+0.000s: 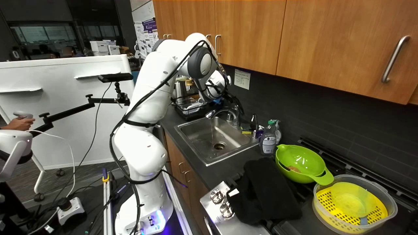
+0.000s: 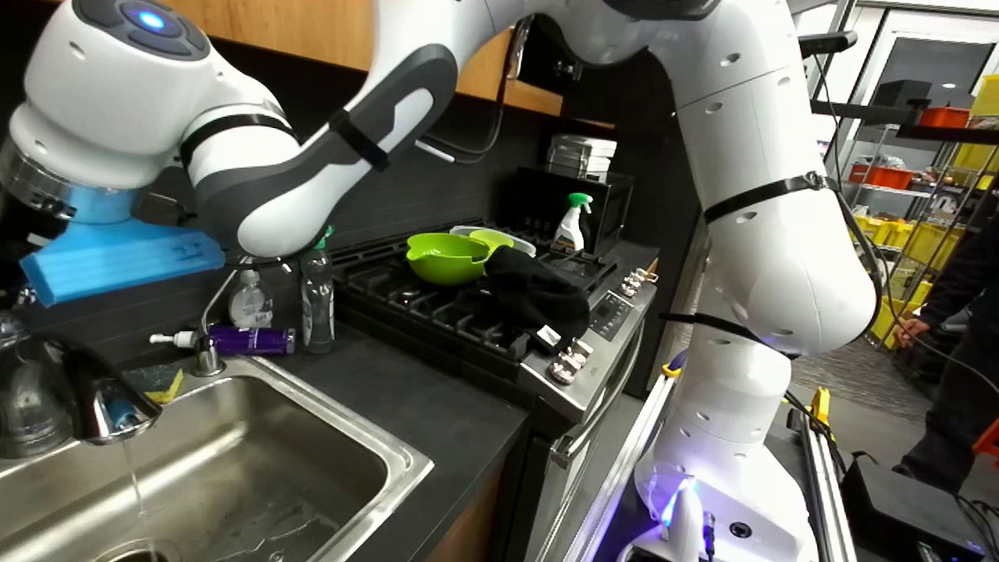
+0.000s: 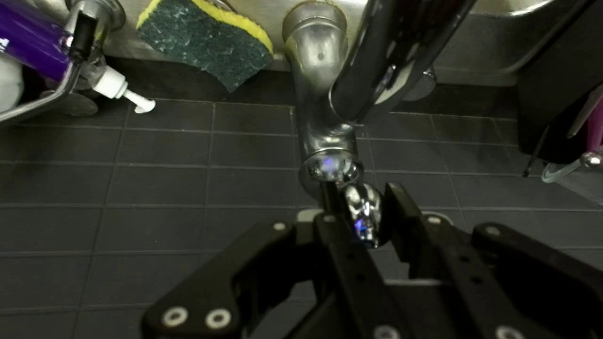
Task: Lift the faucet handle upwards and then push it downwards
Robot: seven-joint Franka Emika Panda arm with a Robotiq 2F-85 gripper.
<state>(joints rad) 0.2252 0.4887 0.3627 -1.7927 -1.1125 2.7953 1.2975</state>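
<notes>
The claw [image 3: 362,195] gripped the shiny handle [image 3: 363,212] between its two jaws. A thin stream of water [image 2: 134,476] was falling from the tap [image 2: 101,398] into the metal sink [image 2: 312,453].

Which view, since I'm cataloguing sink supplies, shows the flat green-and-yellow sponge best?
The wrist view: the flat green-and-yellow sponge looks largest, both layers clear, though the frame's top crops it. Both exterior views show it small, its yellow edge standing out.
</notes>
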